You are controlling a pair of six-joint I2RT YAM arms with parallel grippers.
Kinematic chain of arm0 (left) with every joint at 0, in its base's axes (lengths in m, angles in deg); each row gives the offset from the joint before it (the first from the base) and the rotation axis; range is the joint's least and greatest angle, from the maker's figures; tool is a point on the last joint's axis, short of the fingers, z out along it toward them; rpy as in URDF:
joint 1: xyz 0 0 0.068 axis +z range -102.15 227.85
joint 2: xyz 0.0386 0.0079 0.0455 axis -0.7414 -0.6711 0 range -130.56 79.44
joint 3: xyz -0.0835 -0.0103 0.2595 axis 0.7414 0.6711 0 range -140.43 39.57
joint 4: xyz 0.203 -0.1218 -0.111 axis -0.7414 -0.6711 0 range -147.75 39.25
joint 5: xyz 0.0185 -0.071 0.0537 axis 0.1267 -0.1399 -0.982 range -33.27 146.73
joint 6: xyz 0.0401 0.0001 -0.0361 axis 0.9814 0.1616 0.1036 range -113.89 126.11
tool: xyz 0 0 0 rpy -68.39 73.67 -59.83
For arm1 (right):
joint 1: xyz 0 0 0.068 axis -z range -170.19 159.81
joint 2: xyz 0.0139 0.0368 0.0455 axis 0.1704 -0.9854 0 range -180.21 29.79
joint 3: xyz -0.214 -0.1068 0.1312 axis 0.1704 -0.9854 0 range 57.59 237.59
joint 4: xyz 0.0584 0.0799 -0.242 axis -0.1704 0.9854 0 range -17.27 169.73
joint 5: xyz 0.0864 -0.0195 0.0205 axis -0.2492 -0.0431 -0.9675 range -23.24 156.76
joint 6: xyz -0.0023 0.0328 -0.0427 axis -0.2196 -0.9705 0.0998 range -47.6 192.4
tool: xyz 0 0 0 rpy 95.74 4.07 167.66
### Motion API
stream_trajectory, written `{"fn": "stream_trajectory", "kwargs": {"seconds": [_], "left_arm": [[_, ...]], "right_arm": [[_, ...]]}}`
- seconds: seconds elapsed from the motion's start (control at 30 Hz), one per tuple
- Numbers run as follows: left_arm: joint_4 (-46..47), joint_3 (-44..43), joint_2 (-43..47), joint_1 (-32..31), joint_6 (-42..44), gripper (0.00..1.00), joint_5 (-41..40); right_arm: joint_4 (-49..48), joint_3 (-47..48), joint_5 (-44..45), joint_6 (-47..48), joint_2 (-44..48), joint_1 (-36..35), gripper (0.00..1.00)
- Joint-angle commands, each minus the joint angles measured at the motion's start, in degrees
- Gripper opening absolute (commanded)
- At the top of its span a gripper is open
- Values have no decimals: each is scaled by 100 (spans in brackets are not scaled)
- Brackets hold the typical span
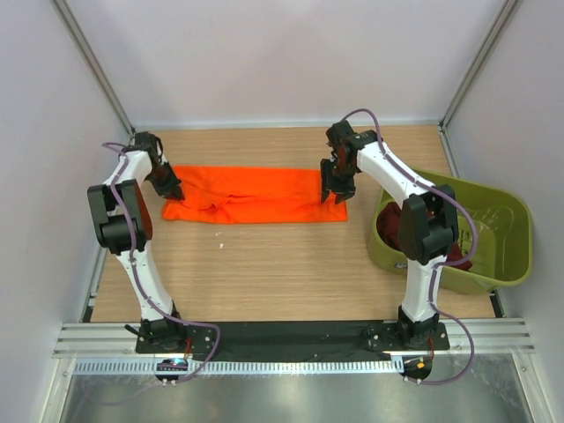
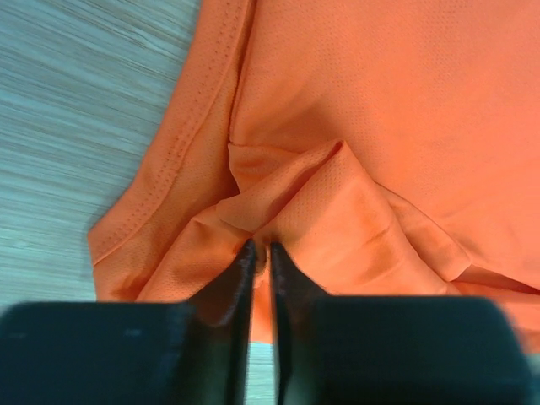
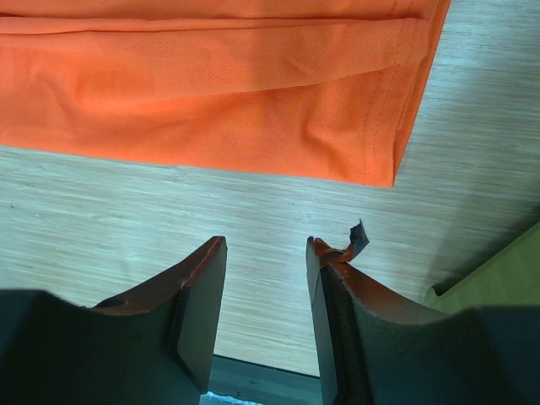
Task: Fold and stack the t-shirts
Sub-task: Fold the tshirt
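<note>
The orange t-shirt (image 1: 256, 196) lies folded into a long band across the far part of the wooden table. At its left end my left gripper (image 1: 174, 191) is down on the cloth. In the left wrist view the left gripper (image 2: 262, 251) has its jaws nearly together, with a raised fold of the orange t-shirt (image 2: 380, 101) pinched between the tips. My right gripper (image 1: 333, 198) hovers at the band's right end. Its wrist view shows the right gripper (image 3: 266, 245) open over bare wood, just short of the orange t-shirt's hemmed corner (image 3: 371, 160). The maroon t-shirt (image 1: 388, 227) lies crumpled in the tub.
An olive-green plastic tub (image 1: 507, 207) stands at the right of the table, and its corner (image 3: 506, 278) shows beside the right fingers. White walls close in the back and both sides. A black strip and metal rail run along the near edge.
</note>
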Motion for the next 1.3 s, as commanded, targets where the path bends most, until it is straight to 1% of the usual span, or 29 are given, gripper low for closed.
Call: {"fn": "stream_trajectory", "kwargs": {"seconds": [0.0,0.07,0.1,0.17,0.2,0.33,0.37,0.47,0.5,0.53,0.57,0.6,0.63,0.73,0.8,0.83,0.87,0.93,1.0,1.03,1.07,1.1,1.17,1.2,1.27], "left_arm": [[155,51,296,29,35,8,294],[172,51,348,11,-79,1,442],[181,25,340,20,-132,0,487],[277,-11,375,20,-377,0,679],[322,-46,410,20,-509,0,898],[761,-169,375,-15,-1159,0,1488],[857,-204,331,-41,-1421,0,1594],[1279,-318,86,-77,-1783,0,1937],[1393,-345,7,-68,-2089,0,2024],[1690,-371,-186,-68,-2249,0,2286],[2006,-380,-257,-85,-2546,0,2385],[2009,-380,-336,-94,-2688,0,2447],[2331,-371,-424,-112,-2785,0,2499],[2772,-389,-661,-138,-3023,1,2526],[2897,-424,-732,-130,-3050,9,2465],[2923,-433,-776,-138,-2989,16,2430],[2837,-467,-794,-130,-2962,26,2308],[2766,-442,-698,-121,-2744,36,2184],[2485,-302,-303,-130,-2480,40,1791],[2319,-292,-154,-130,-2131,40,1631],[2143,-283,22,-130,-1953,42,1473],[1837,-161,406,-121,-1804,42,1080],[1633,67,874,-130,-1531,43,700],[1562,190,1311,-130,-1460,43,585],[1491,638,1656,-138,-1346,42,461]], "right_arm": [[-29,12,-54,16,341,-52,50],[-29,12,-55,16,341,-53,49],[-29,3,-55,25,341,-61,50],[-12,3,-46,16,341,-70,50],[-3,3,-46,16,350,-79,50],[41,12,-11,34,359,-96,49],[32,12,-19,25,359,-88,50],[76,90,-98,-45,289,-105,50],[76,169,-125,-54,271,-105,50],[76,205,-134,-71,201,-114,50],[102,301,-168,-98,166,-131,50],[103,328,-186,-98,139,-140,50],[103,345,-204,-124,104,-132,50],[33,311,-300,-203,34,-140,50],[-64,249,-388,-291,-28,-132,49],[-82,249,-415,-317,-54,-149,49],[-143,249,-432,-344,-89,-158,50],[-222,345,-441,-388,-212,-219,50],[-223,617,-406,-440,-422,-290,50],[-257,722,-397,-467,-476,-386,49],[-301,915,-397,-476,-528,-430,50],[-380,986,-397,-493,-625,-483,49],[-660,1205,-450,-546,-722,-640,49],[-758,1276,-450,-581,-774,-702,50],[-899,1617,-581,-722,-1055,-816,50]]}}
